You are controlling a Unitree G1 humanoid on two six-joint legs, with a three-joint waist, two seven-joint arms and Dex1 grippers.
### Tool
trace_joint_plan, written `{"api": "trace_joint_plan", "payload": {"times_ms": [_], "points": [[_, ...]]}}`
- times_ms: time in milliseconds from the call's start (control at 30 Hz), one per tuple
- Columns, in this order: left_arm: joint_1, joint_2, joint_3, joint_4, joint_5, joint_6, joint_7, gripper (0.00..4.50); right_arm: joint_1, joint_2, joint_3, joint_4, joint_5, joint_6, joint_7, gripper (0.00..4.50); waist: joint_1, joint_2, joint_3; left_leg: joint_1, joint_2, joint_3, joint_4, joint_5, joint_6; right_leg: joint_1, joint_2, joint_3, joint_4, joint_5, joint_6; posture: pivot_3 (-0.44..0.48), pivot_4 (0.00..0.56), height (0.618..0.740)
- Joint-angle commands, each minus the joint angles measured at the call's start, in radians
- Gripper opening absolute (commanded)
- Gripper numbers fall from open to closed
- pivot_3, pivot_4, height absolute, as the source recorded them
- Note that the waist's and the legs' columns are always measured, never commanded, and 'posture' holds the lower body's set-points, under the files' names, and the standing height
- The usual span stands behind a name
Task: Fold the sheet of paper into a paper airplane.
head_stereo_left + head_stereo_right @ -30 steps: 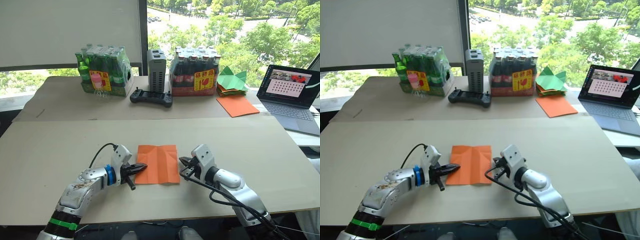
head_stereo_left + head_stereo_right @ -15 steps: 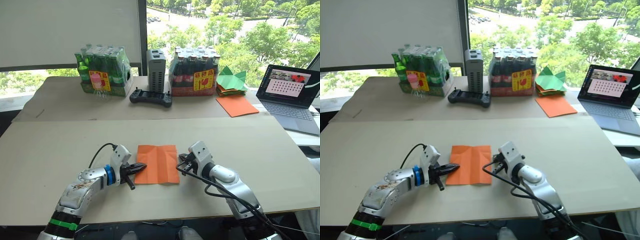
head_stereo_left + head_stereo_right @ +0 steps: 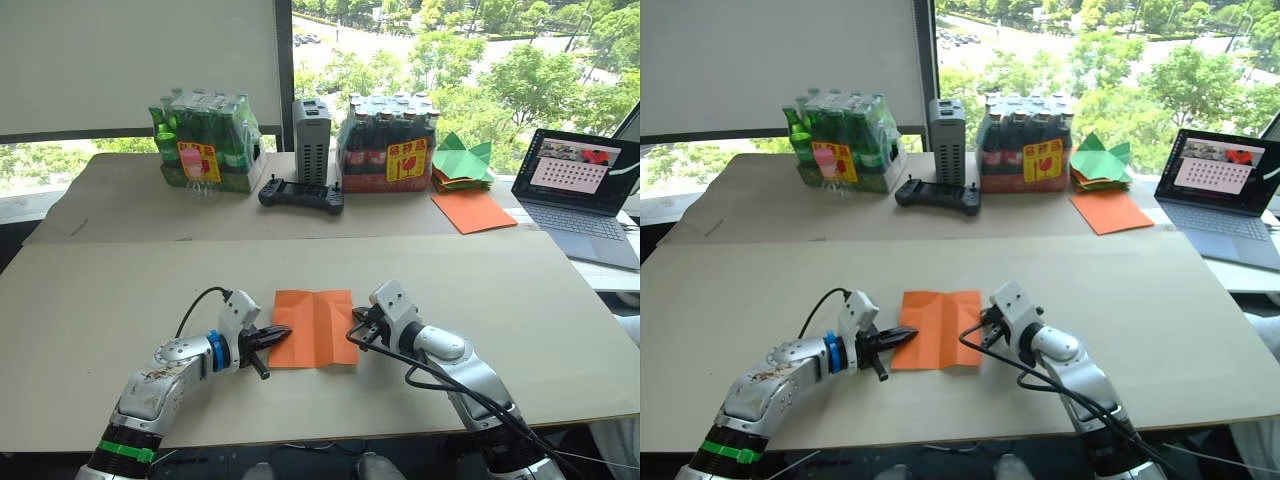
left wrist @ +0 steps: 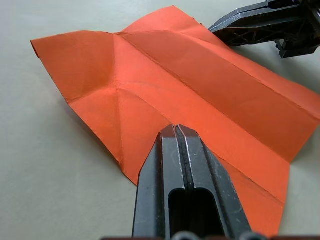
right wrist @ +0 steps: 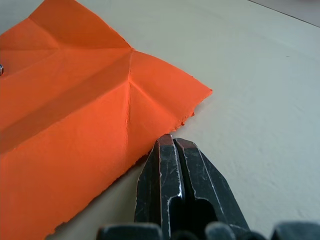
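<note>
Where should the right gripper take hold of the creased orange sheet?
Probably the sheet of paper's right edge near its far corner, approached from the right with the right gripper. That corner looks slightly lifted off the table, leaving room for a finger underneath.

I see both arms reaching in low toward the sheet of paper (image 3: 314, 327), left gripper (image 3: 283, 331) pinched closed over its left edge, right gripper (image 3: 353, 326) closed at its right edge.

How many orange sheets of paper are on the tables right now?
2. A creased sheet of paper lies on the near table between the two end effectors; a smooth orange sheet lies on the far table beside the laptop. More could be hidden under the green paper pile.
</note>
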Motion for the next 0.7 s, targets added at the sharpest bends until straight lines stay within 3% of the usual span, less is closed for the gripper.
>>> {"api": "trace_joint_plan", "payload": {"times_ms": [33, 700], "points": [[0.013, 0.0, 0.017, -0.026, 0.008, -0.011, 0.004, 0.0, -0.014, 0.008, -0.01, -0.022, 0.02, 0.003, 0.019, 0.03, 0.0, 0.0, 0.0, 0.0, 0.0, 0.0, 0.0, 0.0, 0.0, 0.0, 0.0, 0.0, 0.0, 0.0, 0.0, 0.0, 0.15, 0.74], [0.012, -0.003, 0.009, -0.027, 0.021, -0.017, 0.008, 0.0, -0.021, 0.1, -0.071, -0.093, 0.202, 0.106, 0.042, 0.03, 0.001, 0.0, 0.0, 0.0, 0.0, 0.0, 0.0, 0.0, 0.0, 0.0, 0.0, 0.0, 0.0, 0.0, 0.0, 0.0, 0.15, 0.74]]}}
